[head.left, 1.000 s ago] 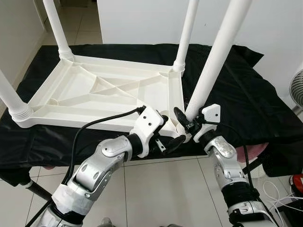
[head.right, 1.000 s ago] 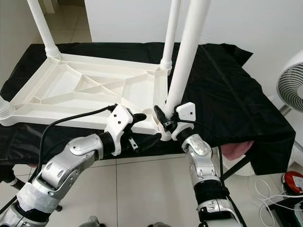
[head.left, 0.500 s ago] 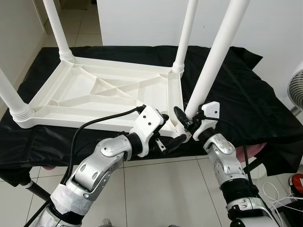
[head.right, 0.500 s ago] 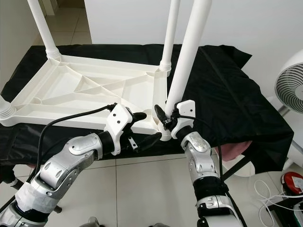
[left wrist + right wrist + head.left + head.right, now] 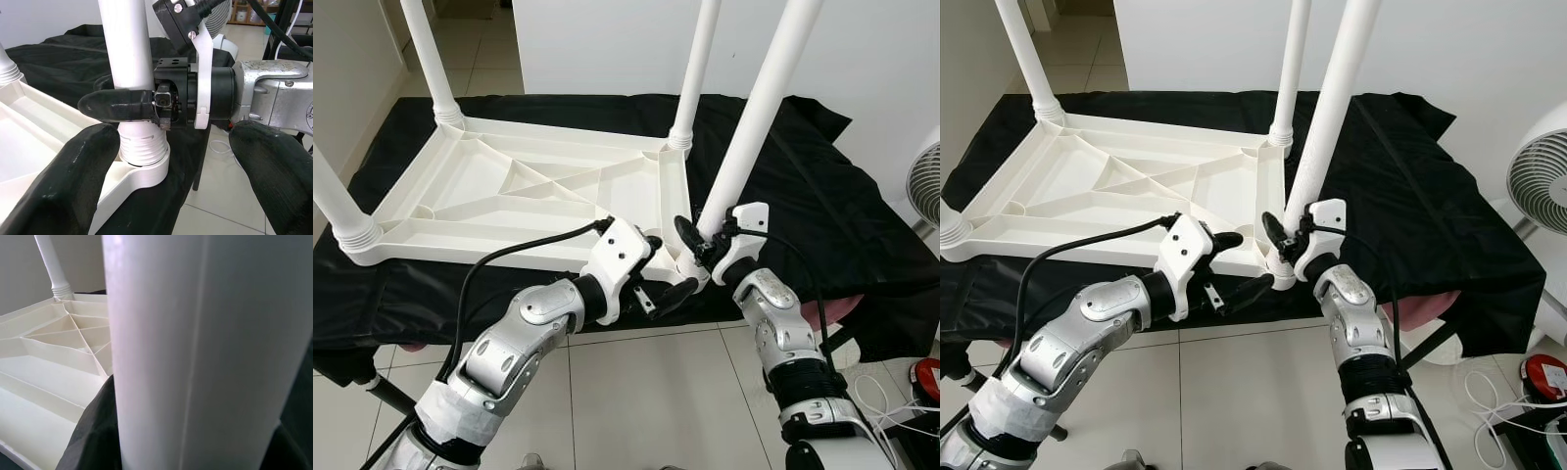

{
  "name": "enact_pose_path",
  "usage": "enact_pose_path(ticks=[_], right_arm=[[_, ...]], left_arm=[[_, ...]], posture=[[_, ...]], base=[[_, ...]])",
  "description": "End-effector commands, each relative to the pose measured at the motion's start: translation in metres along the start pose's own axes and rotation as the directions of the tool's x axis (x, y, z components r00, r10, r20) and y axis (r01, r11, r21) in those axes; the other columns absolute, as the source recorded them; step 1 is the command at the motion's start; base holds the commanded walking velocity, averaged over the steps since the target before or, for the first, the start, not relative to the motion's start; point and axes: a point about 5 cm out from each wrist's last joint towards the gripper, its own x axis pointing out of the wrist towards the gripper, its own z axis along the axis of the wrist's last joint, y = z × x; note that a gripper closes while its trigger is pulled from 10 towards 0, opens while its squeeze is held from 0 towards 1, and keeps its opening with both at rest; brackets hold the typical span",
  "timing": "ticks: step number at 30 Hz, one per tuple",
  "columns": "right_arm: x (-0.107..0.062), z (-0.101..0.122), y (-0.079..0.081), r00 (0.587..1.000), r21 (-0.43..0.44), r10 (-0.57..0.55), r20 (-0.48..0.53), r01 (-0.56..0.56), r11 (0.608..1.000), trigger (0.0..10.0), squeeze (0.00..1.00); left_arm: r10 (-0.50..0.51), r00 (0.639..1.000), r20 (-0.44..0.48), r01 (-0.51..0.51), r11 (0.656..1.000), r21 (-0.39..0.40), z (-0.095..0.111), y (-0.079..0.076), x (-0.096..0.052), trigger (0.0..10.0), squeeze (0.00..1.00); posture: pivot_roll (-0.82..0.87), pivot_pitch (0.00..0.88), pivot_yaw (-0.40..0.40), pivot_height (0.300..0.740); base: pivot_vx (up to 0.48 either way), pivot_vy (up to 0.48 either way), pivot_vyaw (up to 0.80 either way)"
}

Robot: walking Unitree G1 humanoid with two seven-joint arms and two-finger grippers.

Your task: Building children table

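Note:
A white plastic children's table [image 5: 509, 186] lies upside down on a black cloth, with three legs standing in its corners. The fourth leg [image 5: 754, 117] stands in the near right corner socket [image 5: 144, 169], leaning slightly to the right. My right gripper [image 5: 702, 243] is shut on this leg just above its threaded base, one black finger [image 5: 117, 105] wrapped across it. My left gripper [image 5: 668, 271] hovers open at the same corner, its two fingers [image 5: 73, 186] apart on either side of the socket, holding nothing. In the right wrist view the leg [image 5: 195, 352] is very close.
The black cloth [image 5: 803, 196] hangs over the edges of the supporting surface. A white fan [image 5: 1542, 166] stands on the right. Something pink [image 5: 832, 318] shows under the cloth's right front edge. A red object [image 5: 1540, 377] and white cables lie on the tiled floor.
My right wrist has shifted slightly up along the leg, and the leg's top leans a little less to the right. The left gripper has hardly moved.

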Motion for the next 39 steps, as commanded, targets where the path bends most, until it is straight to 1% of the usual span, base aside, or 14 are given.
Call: enact_pose_path(ticks=[1, 3, 9, 12, 16, 19, 21, 22, 25, 26, 28, 31, 36, 39], right_arm=[[-0.015, -0.032, -0.006, 0.990, 0.005, -0.061, -0.126, 0.063, 0.998, 10.0, 0.00], [-0.021, -0.029, -0.002, 0.998, -0.040, -0.052, -0.041, 0.050, 0.998, 10.0, 0.00], [-0.033, -0.036, 0.001, 0.996, 0.020, -0.088, 0.019, 0.088, 0.996, 10.0, 0.00], [-0.035, -0.038, 0.002, 0.994, 0.034, -0.104, 0.025, 0.103, 0.994, 10.0, 0.00], [-0.036, -0.047, 0.008, 0.995, -0.015, -0.100, -0.014, 0.100, 0.995, 10.0, 0.00], [-0.036, -0.048, 0.008, 0.995, -0.019, -0.102, -0.024, 0.101, 0.995, 10.0, 0.00], [-0.033, -0.047, 0.008, 0.995, -0.085, -0.093, -0.030, 0.090, 0.992, 10.0, 0.00], [-0.033, -0.047, 0.008, 0.995, -0.085, -0.093, -0.030, 0.090, 0.992, 10.0, 0.00], [-0.029, -0.047, 0.009, 0.996, -0.166, -0.057, -0.066, 0.045, 0.985, 10.0, 0.00], [-0.029, -0.047, 0.009, 0.996, -0.166, -0.057, -0.066, 0.045, 0.985, 10.0, 0.00], [-0.027, -0.045, 0.012, 0.996, -0.260, -0.002, -0.088, -0.021, 0.965, 10.0, 0.00], [-0.028, -0.045, 0.013, 0.996, -0.294, 0.013, -0.085, -0.037, 0.955, 10.0, 0.00], [-0.030, -0.049, 0.014, 0.995, -0.278, 0.021, -0.096, -0.047, 0.960, 10.0, 0.00], [-0.031, -0.051, 0.012, 0.996, -0.216, 0.005, -0.094, -0.025, 0.976, 10.0, 0.00]], left_arm=[[-0.100, 0.995, -0.002, 0.100, 0.995, 0.004, 0.002, -0.007, 0.000, 10.0, 0.00], [-0.095, 0.996, -0.001, 0.095, 0.995, 0.004, 0.002, -0.006, 0.000, 10.0, 0.00], [-0.086, 0.996, -0.004, 0.086, 0.996, 0.006, 0.003, -0.004, -0.002, 10.0, 0.00], [-0.085, 0.996, -0.005, 0.085, 0.996, 0.005, 0.003, -0.003, -0.003, 10.0, 0.00], [-0.081, 0.997, -0.010, 0.081, 0.997, 0.006, 0.003, -0.001, -0.004, 10.0, 0.00], [-0.081, 0.997, -0.011, 0.081, 0.997, 0.006, 0.003, -0.001, -0.004, 10.0, 0.00], [-0.078, 0.997, -0.011, 0.078, 0.997, 0.008, 0.003, 0.000, -0.004, 10.0, 0.00], [-0.078, 0.997, -0.011, 0.078, 0.997, 0.008, 0.003, 0.000, -0.004, 10.0, 0.00], [-0.074, 0.997, -0.010, 0.074, 0.997, 0.009, 0.004, 0.001, -0.005, 10.0, 0.00], [-0.074, 0.997, -0.010, 0.074, 0.997, 0.009, 0.004, 0.001, -0.005, 10.0, 0.00], [-0.069, 0.998, -0.008, 0.069, 0.998, 0.010, 0.005, 0.002, -0.005, 10.0, 0.00], [-0.067, 0.998, -0.006, 0.067, 0.998, 0.009, 0.005, 0.001, -0.005, 10.0, 0.00], [-0.062, 0.998, -0.002, 0.062, 0.998, 0.007, 0.006, 0.001, -0.005, 10.0, 0.00], [-0.061, 0.998, -0.001, 0.061, 0.998, 0.007, 0.006, 0.001, -0.005, 10.0, 0.00]], posture=[[0.03, 0.061, -0.022, 0.740], [0.03, 0.065, -0.021, 0.740], [0.04, 0.077, -0.010, 0.740], [0.04, 0.081, -0.006, 0.740], [0.04, 0.084, 0.000, 0.740], [0.04, 0.083, 0.000, 0.740], [0.04, 0.083, 0.000, 0.740], [0.04, 0.083, 0.000, 0.740], [0.04, 0.083, -0.003, 0.740], [0.04, 0.083, -0.003, 0.740], [0.04, 0.083, -0.007, 0.740], [0.04, 0.084, -0.009, 0.740], [0.04, 0.087, -0.013, 0.740], [0.04, 0.088, -0.014, 0.740]], base=[[0.000, 0.000, 0.00], [0.000, 0.000, 0.00], [0.000, 0.000, 0.00], [0.000, 0.000, 0.00], [0.000, 0.000, 0.00], [0.000, 0.000, 0.00], [0.000, 0.000, 0.00], [0.000, 0.000, 0.00], [0.000, 0.000, 0.00], [0.000, 0.000, 0.00], [0.000, 0.000, 0.00], [0.000, 0.000, 0.00], [0.000, 0.000, 0.00], [0.000, 0.000, 0.00]])
